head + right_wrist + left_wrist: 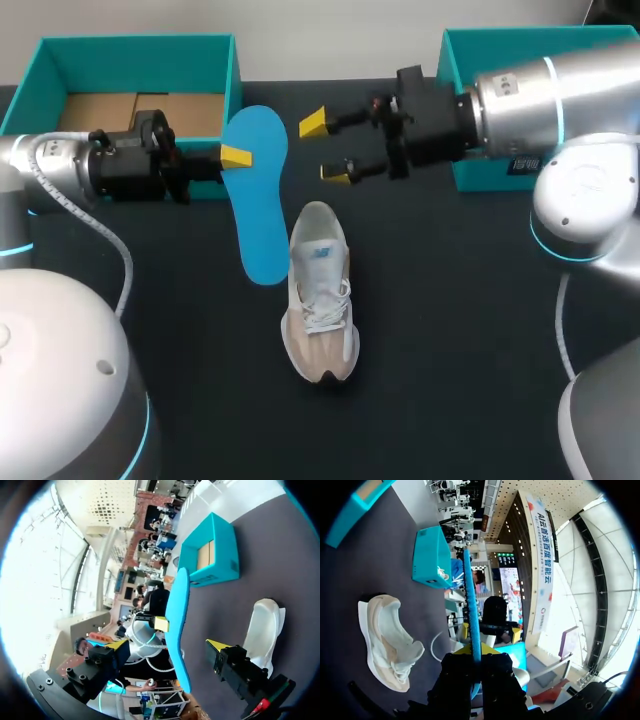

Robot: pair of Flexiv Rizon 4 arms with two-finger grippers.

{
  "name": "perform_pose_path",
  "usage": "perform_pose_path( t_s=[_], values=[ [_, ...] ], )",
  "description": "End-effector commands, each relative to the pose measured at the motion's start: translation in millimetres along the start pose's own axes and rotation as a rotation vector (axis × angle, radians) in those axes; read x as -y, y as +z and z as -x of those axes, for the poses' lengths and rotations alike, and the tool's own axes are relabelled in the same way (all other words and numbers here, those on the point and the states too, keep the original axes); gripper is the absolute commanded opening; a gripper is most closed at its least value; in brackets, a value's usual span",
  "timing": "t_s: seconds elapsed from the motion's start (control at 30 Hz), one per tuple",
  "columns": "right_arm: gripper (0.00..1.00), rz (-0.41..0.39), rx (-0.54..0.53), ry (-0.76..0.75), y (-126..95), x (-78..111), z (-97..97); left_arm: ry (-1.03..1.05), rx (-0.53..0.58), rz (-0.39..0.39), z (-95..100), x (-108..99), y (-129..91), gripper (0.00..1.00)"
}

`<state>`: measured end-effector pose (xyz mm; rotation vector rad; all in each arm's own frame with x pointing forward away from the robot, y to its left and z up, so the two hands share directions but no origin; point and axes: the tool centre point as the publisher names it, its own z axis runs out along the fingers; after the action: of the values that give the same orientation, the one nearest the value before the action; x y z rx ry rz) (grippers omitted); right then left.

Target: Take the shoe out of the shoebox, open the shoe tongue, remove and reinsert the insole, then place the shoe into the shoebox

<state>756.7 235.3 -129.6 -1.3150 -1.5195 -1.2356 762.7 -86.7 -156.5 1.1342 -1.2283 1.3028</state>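
- Shoe (320,295): stands on its sole at mid-table, outside both boxes, heel at 12 o'clock, toe at 6 o'clock, white laces on top.
- Insole (258,190): blue, out of the shoe and held up off the table, long axis running from 12 to 6 o'clock. Lies at the shoe's 10 o'clock, lower end close to the heel's side edge; cannot tell from above whether those edges touch. Seen edge-on in the left wrist view, apart from the shoe there.
- Left gripper (238,158): comes in from 9 o'clock and pinches the insole's 9 o'clock edge near the upper end, one yellow tip on the top face. Left wrist view shows the insole clamped between both fingers.
- Right gripper (327,148): comes in from 3 o'clock, fingers spread wide, holding nothing. Hangs just beside the insole's 3 o'clock edge and above the shoe's heel end at 12 o'clock. In the right wrist view the insole stands ahead, between the spread fingertips (216,645), touching neither.
- Shoebox (135,42): teal, open-topped, brown card inside, at the table's 10 to 11 o'clock edge. Left arm (50,165) crosses in front of its near wall.
- Second teal box (470,45): at the 1 to 2 o'clock edge, partly hidden behind the right arm (530,105).
- Table (450,330): dark surface showing at the shoe's 3 to 5 o'clock out to the right arm's base, and at 7 to 8 o'clock toward the left arm's base.
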Motion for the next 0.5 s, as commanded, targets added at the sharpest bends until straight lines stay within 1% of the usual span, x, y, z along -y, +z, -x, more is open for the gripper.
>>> perform_pose_path(
  t_s=[0.03, 0.4, 0.5],
  values=[
    [1.00, -0.012, -0.076, 0.009, -0.9, 0.2, 5.4, 0.000, 0.003, 0.000, -0.5, -1.2, -0.5, 0.00],
    [1.00, -0.029, -0.063, 0.045, -10.8, 1.8, 18.8, 0.000, 0.003, 0.000, -0.5, -1.2, -0.5, 0.00],
    [1.00, -0.008, -0.077, 0.044, -13.7, 2.1, 21.3, 0.000, 0.003, 0.000, -0.5, -1.2, -0.5, 0.00]
  ],
)
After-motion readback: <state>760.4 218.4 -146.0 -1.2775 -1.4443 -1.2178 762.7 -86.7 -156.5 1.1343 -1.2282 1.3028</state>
